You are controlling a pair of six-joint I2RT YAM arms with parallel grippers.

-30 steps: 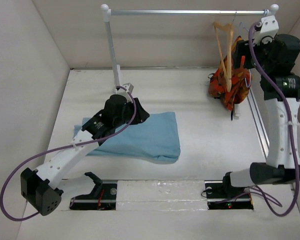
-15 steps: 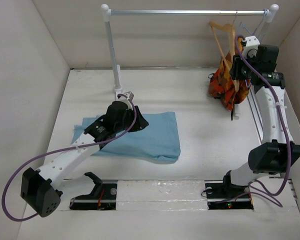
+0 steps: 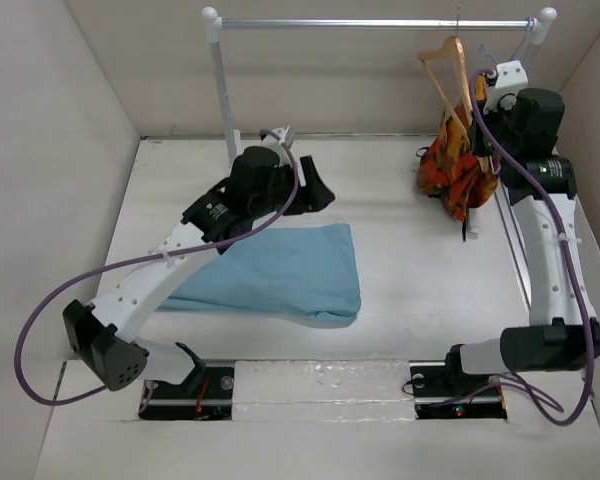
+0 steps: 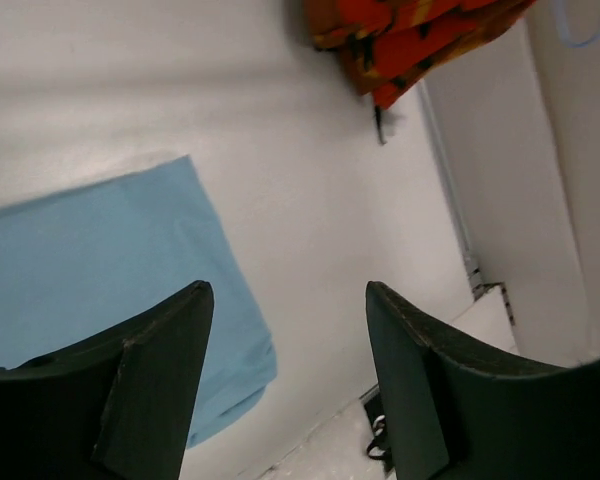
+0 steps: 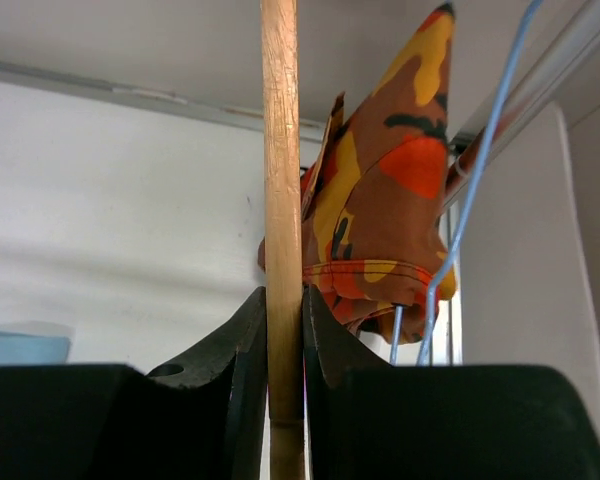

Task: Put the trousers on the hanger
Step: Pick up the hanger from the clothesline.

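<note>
Right gripper point(image 5: 283, 300): jaws pinched on a wooden limb of the hanger point(image 5: 280, 150), pads touching it on both sides.
Left gripper point(image 4: 288, 300): jaws well apart, nothing between them. It hangs above the table point(image 3: 420, 260), near the far right corner of the trousers point(image 3: 280, 270).

Positions
- The hanger is held by the right gripper, its hook lifted off the rail point(image 3: 370, 24), far right, near the right-hand post.
- An orange garment point(image 3: 458, 165) on a wire hanger point(image 5: 480, 150) hangs just beside it, on the rail.
- The trousers lie folded flat on the table, left of centre, well apart from the hanger.

Risks, as I judge them
- The grip is on one thin round limb only, so the hanger may pivot or swing in the jaws now that it is off the rail.
- The hook may snag the rail or the wire hanger on the way out, since the two are close together.
- The orange cloth sits against the wooden frame and may drag along or get pulled down.
- The trousers are slack cloth, and a one-point pick-up may unfold them.

Orientation
- Hanger: hook up, and the gripped limb runs vertically in the wrist view. I cannot tell which limb it is.
- Trousers: the long axis runs roughly left to right across the table. The wide square end is on the right; the left end is hidden under the left arm.
</note>
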